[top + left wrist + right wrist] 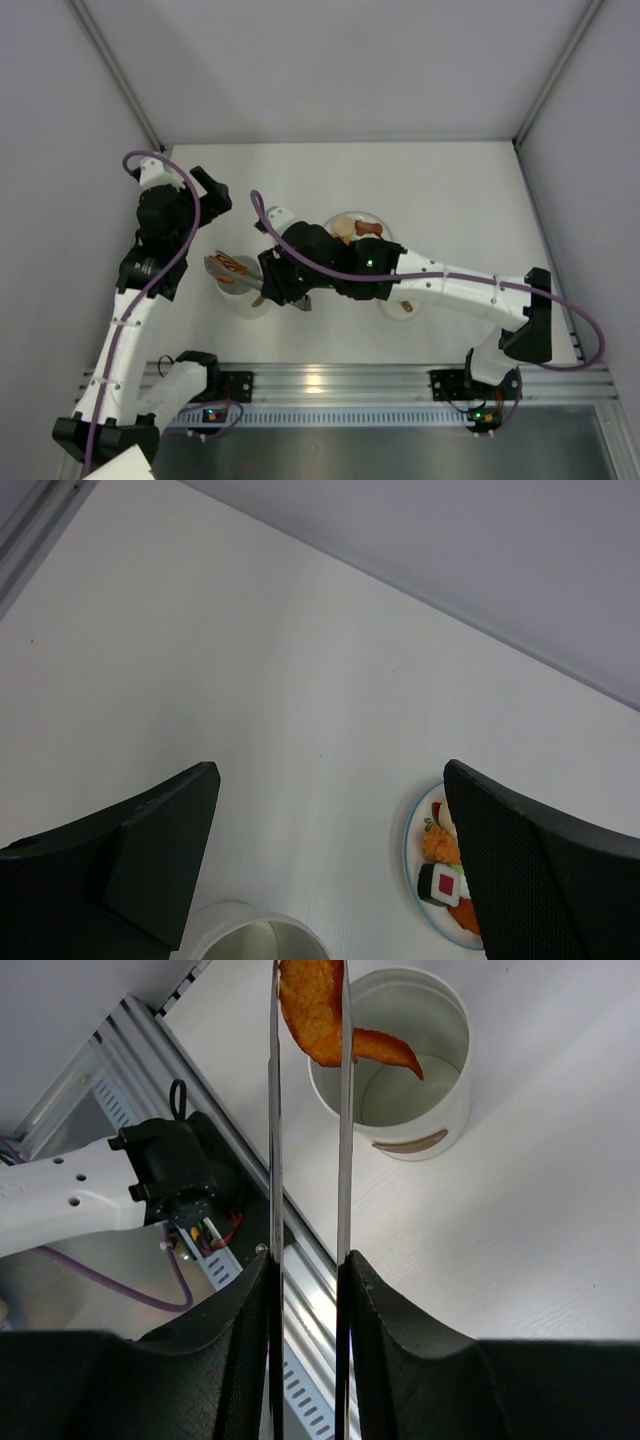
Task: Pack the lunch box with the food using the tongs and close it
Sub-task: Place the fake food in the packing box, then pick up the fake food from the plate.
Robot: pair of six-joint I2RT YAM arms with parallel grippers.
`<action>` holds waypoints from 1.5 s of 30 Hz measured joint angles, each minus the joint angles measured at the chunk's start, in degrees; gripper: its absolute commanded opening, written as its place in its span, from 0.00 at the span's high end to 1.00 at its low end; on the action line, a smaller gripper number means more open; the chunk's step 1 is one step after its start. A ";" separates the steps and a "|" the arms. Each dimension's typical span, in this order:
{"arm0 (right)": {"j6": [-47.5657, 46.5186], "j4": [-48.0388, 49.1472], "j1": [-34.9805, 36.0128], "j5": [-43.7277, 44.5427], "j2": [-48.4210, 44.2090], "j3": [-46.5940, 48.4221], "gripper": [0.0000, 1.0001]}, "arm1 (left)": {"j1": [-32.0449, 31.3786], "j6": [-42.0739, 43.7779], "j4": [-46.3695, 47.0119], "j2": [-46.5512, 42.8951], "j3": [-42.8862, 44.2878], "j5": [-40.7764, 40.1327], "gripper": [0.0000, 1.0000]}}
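My right gripper point(308, 1260) is shut on the tongs point(272, 1110), whose two silvery arms run up from between the fingers. The tong tips pinch an orange food piece point(312, 1005) that hangs over the left rim of the lunch box point(400, 1070), an open white tub with a brown mark on its wall. From above, the right gripper point(283, 285) reaches left across the table, with the tongs point(216, 265) and the orange piece point(235, 272) over the lunch box point(248, 302). More food point(442, 880) lies on a plate point(412, 865). My left gripper point(328, 780) hangs open and empty beyond the tub.
The plate point(381, 226) lies behind the right arm's forearm. A white round piece point(405, 308) with a small brown thing on it lies near the front rail, right of the tub. The aluminium rail point(300, 1260) and the left arm's base point(165, 1175) are close beside the tub.
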 measured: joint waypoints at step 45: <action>-0.70 -2.95 -16.26 13.70 -20.79 -16.52 0.55 | 0.00 0.00 0.00 0.00 0.00 0.15 0.01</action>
